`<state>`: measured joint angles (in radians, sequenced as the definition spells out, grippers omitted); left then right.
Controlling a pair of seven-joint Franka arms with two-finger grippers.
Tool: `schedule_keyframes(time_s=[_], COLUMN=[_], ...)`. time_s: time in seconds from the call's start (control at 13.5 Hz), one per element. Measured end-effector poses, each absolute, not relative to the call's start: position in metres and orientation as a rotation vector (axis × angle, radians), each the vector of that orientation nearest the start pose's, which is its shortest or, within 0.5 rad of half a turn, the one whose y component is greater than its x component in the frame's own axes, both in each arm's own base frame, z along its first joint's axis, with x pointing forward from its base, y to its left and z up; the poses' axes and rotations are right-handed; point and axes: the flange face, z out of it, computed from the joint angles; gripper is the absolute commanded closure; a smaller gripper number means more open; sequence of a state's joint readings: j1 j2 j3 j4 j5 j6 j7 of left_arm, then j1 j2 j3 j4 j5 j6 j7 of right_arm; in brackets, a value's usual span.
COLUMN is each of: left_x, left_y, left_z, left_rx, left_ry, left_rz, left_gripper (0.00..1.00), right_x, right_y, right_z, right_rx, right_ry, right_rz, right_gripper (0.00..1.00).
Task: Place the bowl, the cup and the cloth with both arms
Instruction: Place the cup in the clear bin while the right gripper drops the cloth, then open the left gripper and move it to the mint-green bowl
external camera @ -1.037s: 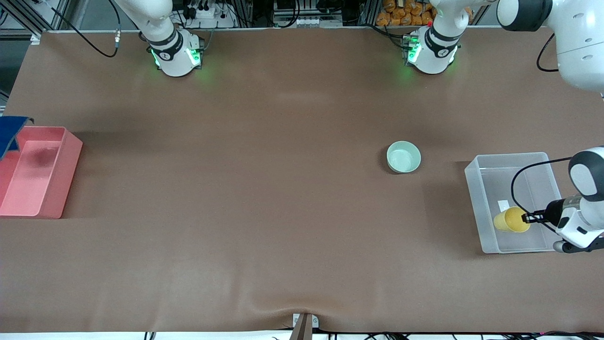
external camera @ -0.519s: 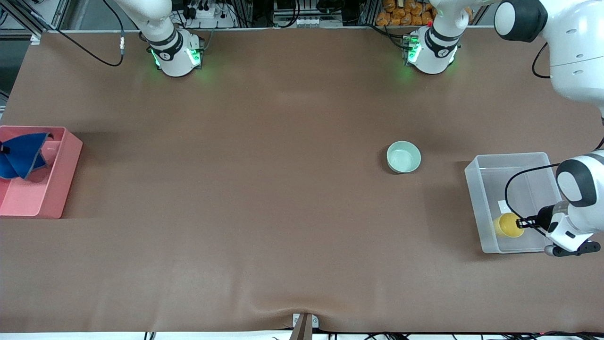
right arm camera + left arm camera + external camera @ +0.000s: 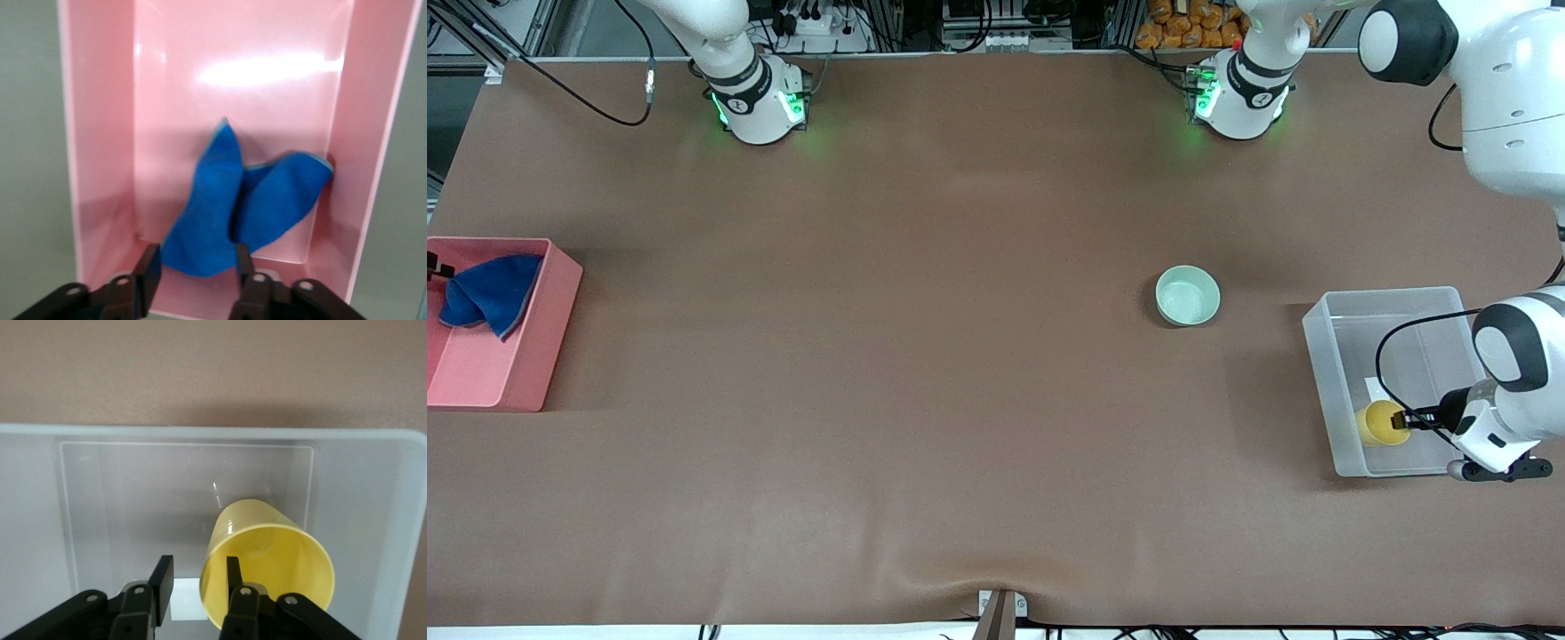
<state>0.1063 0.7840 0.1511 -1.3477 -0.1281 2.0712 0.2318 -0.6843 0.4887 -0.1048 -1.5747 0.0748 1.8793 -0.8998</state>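
Observation:
The yellow cup (image 3: 1378, 423) (image 3: 267, 567) lies tilted in the clear bin (image 3: 1325, 356) (image 3: 200, 433), its mouth toward my left gripper (image 3: 1404, 418) (image 3: 198, 577). That gripper is open. One finger is inside the cup's mouth and the other outside, with a gap to the cup's wall. The blue cloth (image 3: 487, 293) (image 3: 233, 200) lies crumpled in the pink bin (image 3: 534, 356) (image 3: 100, 133). My right gripper (image 3: 436, 268) (image 3: 195, 263) hangs open just above the cloth's edge. The mint bowl (image 3: 1187, 295) stands alone on the table, toward the left arm's end.
The brown table cover (image 3: 925, 356) stretches between the two bins. A white label (image 3: 1375, 386) lies on the clear bin's floor beside the cup. The two arm bases (image 3: 758, 102) (image 3: 1238, 98) glow green at the table's back edge.
Both grippers have opened. The cloth dropped from the right gripper into the pink bin. The left gripper lowered the cup into the clear bin and let go of its wall.

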Motion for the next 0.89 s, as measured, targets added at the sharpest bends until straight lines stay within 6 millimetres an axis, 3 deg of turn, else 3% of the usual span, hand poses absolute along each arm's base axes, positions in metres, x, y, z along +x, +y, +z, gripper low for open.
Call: schedule_keyframes(time_s=[0.22,0.44,0.67,0.89], left_x=[0.72,0.718,0.712,0.705], left_y=[0.157,0.157,0.153,0.133], left_z=[0.272,0.297,0.342,0.393], left_rx=[-3.153,-3.16,-3.173,-3.187], left_ry=[-0.07,-0.069,-0.062,-0.042], left_rz=[0.04,0.048,0.059,0.048], left_gripper=[0.42,0.42,0.38,0.39], right_x=[0.518,0.548,0.569,0.577], right_y=[-0.409,-0.341,-0.27,-0.19], right_z=[0.403,0.436,0.466,0.506], right_rx=[-3.005,-3.016,-3.041,-3.062], right_ry=[-0.15,-0.08,0.011,0.09], right_rz=[0.142,0.203,0.278,0.327], right_gripper=[0.0,0.0,0.0,0.0])
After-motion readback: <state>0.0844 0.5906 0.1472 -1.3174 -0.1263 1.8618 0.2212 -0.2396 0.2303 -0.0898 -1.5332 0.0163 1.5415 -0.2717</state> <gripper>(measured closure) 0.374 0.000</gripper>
